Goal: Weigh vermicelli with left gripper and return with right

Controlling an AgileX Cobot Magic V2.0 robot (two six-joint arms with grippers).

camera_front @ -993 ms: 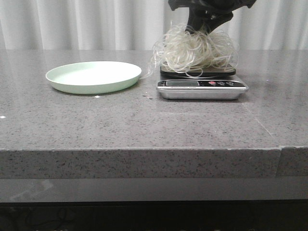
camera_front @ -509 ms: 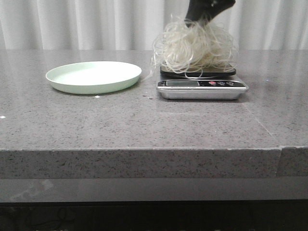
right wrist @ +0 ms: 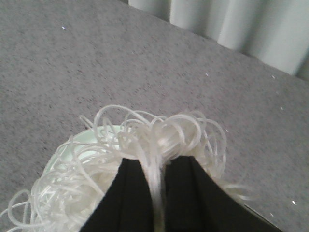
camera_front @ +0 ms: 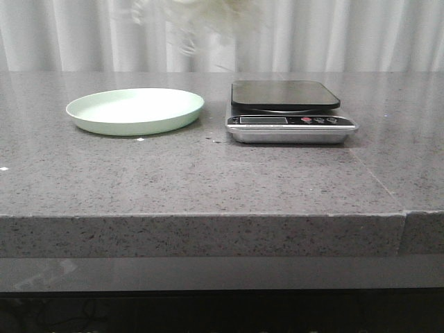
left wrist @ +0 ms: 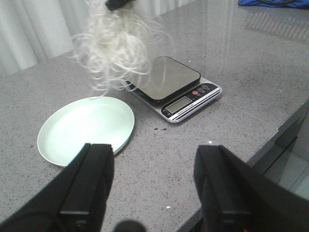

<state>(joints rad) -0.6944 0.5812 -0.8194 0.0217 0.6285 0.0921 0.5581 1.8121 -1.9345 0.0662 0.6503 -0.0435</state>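
The right fingers (right wrist: 157,193), black and flat, pinch the wiry, translucent vermicelli (left wrist: 113,46) tangle, which hangs below them. The left fingers (left wrist: 157,186) gape wide, holding nothing.

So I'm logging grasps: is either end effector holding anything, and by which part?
The right end effector pinches the vermicelli by the top of the tangle, hanging in the air. The left end effector is open and holds nothing.

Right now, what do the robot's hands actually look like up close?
Both look plain and dark. The left hand has two smooth, dark fingers that narrow towards the tips. The right hand also shows two smooth black fingers that taper towards the tips. No cables, labels or markings show on either.
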